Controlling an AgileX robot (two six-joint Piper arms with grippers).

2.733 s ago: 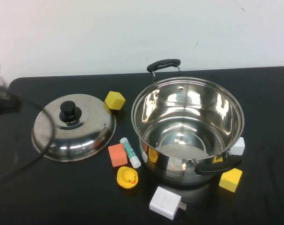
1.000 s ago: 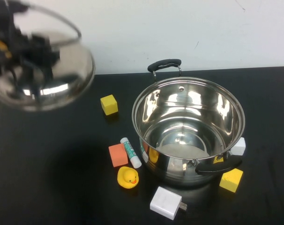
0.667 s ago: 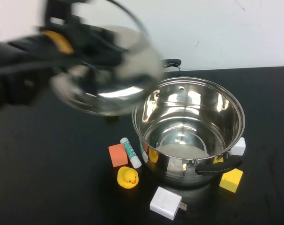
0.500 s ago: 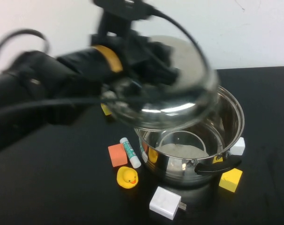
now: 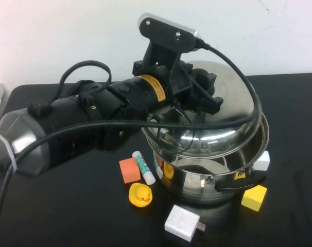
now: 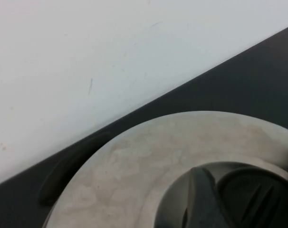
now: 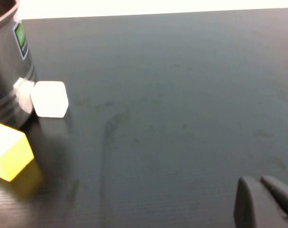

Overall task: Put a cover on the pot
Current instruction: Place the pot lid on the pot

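Holding lid (image 5: 212, 121) over pot (image 5: 207, 180), left tool (image 5: 197, 95); right tool (image 7: 265, 202) parked.

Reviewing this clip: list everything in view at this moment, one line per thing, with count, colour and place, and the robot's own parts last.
pot: 1, shiny steel with black handles, right of centre on the table.
lid: 1, domed steel, held over the pot's mouth, tilted.
yellow block: 1, yellow, by the pot's near right side.
white block: 1, white, at the pot's right side.
orange block: 1, orange, left of the pot.
glue stick: 1, white and green, between the orange block and the pot.
rubber duck: 1, yellow, in front of the glue stick.
charger: 1, white, near edge in front of the pot.
table: 1, black.
left gripper: 1, black, jaws shut on the lid's knob.
right gripper: 1, black, well above bare table right of the pot.
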